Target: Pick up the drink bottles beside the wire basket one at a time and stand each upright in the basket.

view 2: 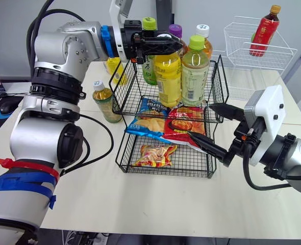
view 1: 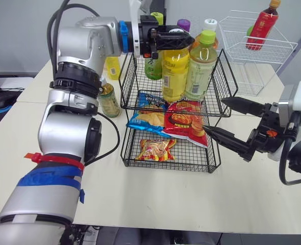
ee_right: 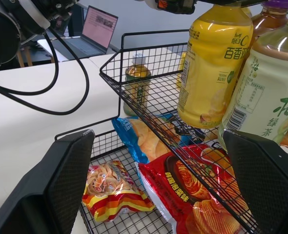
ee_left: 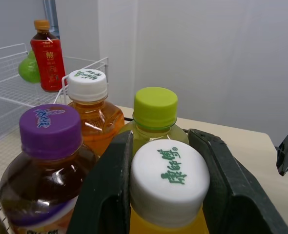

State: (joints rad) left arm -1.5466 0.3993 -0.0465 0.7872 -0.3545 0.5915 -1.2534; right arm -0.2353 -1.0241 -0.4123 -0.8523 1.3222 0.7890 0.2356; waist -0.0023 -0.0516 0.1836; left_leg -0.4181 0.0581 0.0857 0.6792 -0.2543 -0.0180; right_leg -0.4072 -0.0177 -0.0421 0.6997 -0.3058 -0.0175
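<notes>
One yellow bottle in basket, cap pinched by left gripper; right gripper agape.

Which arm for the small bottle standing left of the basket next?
Left. The small bottle stands on the left arm's side; the open right gripper is across the basket. The left gripper must first release the yellow bottle.

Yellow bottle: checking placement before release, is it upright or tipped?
Upright: yellow bottle is vertical, cap up, in the basket; left hand grips its cap.

Left gripper reaches forward, fingers clamping the yellow bottle; right gripper fingers spread wide.
</notes>
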